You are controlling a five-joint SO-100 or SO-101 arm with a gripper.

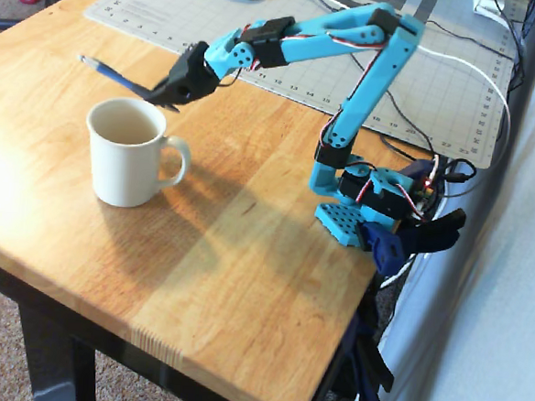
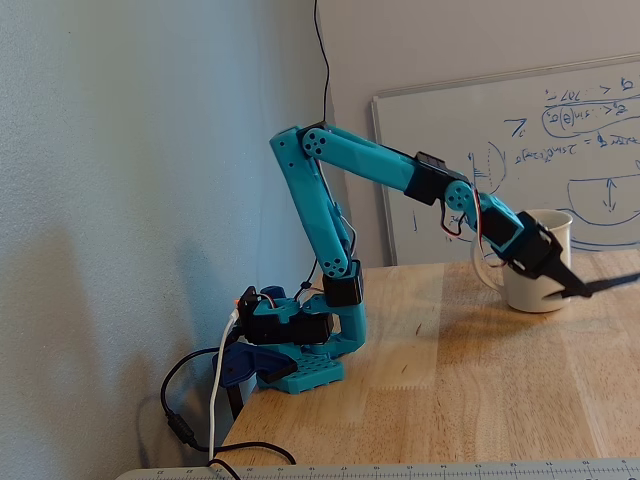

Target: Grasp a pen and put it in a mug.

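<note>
Overhead view — your black-tipped turquoise hand [image 1: 156,93] is clamped on the thin dark blue-black stick pen [image 1: 111,75], gripping near one end. The long free end juts out up-left, clear of the wooden tabletop [image 1: 246,245], above and just behind the plain cream-white ceramic mug [image 1: 129,151]. The pen looks light, stiff and smooth; held this far off-centre, it may well pivot between the fingers.

Fixed view — the hand [image 2: 568,290] sits in front of the mug [image 2: 537,258], with the pen [image 2: 612,285] running nearly level toward the right edge. You'd need to tip it steeply before it can enter the rim — a mid-shaft hold would steady it.
</note>
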